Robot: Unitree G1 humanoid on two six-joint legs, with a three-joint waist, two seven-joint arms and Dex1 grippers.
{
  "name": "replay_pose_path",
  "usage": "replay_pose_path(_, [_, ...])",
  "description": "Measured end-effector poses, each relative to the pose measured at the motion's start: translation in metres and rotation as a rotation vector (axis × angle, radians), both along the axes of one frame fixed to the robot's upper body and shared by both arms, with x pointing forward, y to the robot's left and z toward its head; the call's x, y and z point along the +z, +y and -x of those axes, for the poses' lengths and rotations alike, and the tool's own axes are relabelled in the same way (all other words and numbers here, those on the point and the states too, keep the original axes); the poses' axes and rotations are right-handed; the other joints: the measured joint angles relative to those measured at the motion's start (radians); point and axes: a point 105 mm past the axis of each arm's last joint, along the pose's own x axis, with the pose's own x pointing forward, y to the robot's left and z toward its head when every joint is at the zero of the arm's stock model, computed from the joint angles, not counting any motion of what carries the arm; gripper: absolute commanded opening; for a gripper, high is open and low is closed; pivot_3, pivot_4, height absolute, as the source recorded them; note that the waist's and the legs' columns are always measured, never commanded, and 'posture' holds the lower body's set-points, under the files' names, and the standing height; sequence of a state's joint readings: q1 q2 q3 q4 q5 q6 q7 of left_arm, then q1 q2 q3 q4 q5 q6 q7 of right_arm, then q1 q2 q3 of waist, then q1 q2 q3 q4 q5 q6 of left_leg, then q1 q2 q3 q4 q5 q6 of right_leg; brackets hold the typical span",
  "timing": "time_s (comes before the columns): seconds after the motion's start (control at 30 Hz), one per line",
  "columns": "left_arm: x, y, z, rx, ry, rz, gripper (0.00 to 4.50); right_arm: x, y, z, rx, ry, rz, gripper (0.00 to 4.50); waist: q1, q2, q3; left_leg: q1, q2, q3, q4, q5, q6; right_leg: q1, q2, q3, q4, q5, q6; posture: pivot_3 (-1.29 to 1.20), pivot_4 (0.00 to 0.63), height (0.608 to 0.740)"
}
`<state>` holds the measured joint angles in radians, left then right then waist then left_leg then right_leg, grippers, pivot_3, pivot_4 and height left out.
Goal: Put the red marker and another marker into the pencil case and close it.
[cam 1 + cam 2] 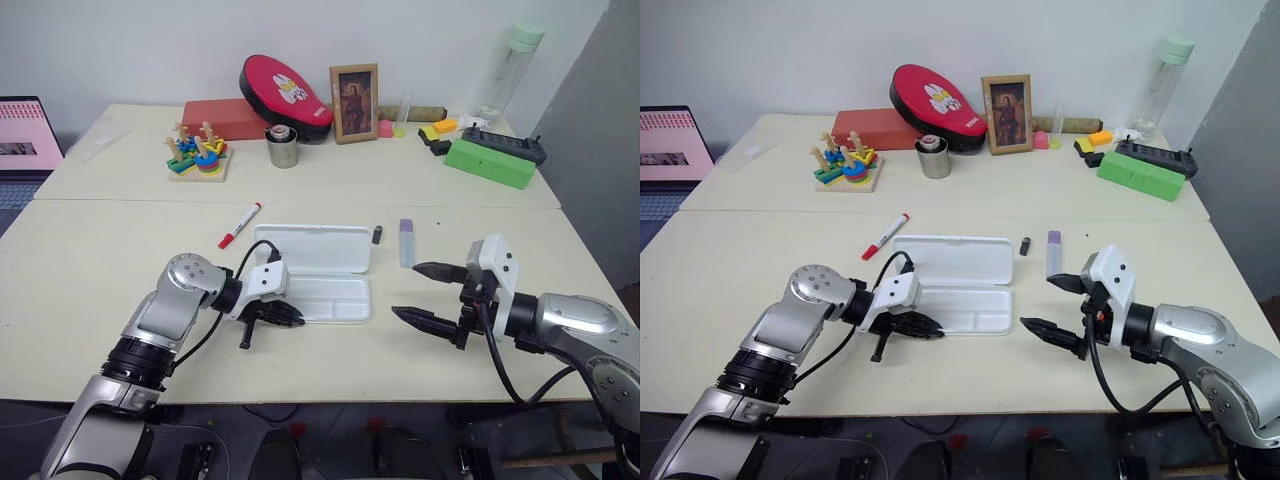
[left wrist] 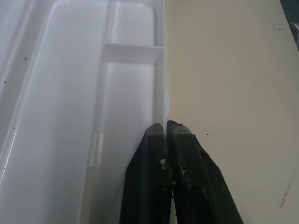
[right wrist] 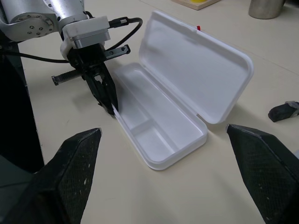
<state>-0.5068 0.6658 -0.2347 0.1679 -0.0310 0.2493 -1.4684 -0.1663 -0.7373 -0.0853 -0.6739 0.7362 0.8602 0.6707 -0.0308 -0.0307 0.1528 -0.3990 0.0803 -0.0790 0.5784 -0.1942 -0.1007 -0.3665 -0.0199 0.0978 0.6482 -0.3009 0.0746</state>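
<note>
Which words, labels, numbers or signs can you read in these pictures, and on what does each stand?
None can be read.
Red oval pad: a white printed design, no legible words.
Laptop screen with pink display: content too blurred to read.
Gold-framed picture: an image, no visible lettering.

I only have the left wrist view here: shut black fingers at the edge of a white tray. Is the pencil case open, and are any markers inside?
Observer: The pencil case lies open, lid flat on the table; its tray is empty.
Operator: Where is the red marker?
Observer: The red marker lies on the table beyond the left end of the lid.
Operator: And the second marker?
Observer: The purple-capped marker lies on the table past the case's right end, ahead of the right end effector.
Operator: Is that end effector holding anything?
Observer: No, its fingers are spread wide and empty.
</note>
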Motion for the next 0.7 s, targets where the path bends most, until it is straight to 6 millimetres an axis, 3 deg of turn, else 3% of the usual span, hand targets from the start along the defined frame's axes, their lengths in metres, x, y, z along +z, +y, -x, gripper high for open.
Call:
replay_pose_path(0.47, [0.009, -0.007, 0.008, 0.014, 0.035, 0.062, 3.10, 0.000, 0.000, 0.001, 0.010, 0.002, -0.001, 4.50, 0.001, 0.000, 0.000, 0.000, 0.000, 0.000, 0.000, 0.000, 0.000, 0.000, 0.000, 0.000, 0.000, 0.000, 0.000, 0.00, 0.150, 0.740])
replay_pose_path(0.6, [0.040, -0.018, 0.008, 0.055, 0.044, 0.216, 3.98, 0.006, 0.002, 0.003, 0.034, 0.002, -0.031, 4.50, 0.000, 0.000, 0.000, 0.000, 0.000, 0.000, 0.000, 0.000, 0.000, 0.000, 0.000, 0.000, 0.000, 0.000, 0.000, 0.00, 0.150, 0.740])
replay_pose_path(0.7, [0.073, -0.023, -0.001, 0.137, 0.020, 0.360, 4.48, 0.022, 0.004, 0.002, 0.052, -0.037, -0.078, 4.50, 0.000, 0.000, 0.000, 0.000, 0.000, 0.000, 0.001, 0.000, 0.000, 0.001, 0.000, 0.000, 0.000, 0.000, 0.000, 0.00, 0.150, 0.740])
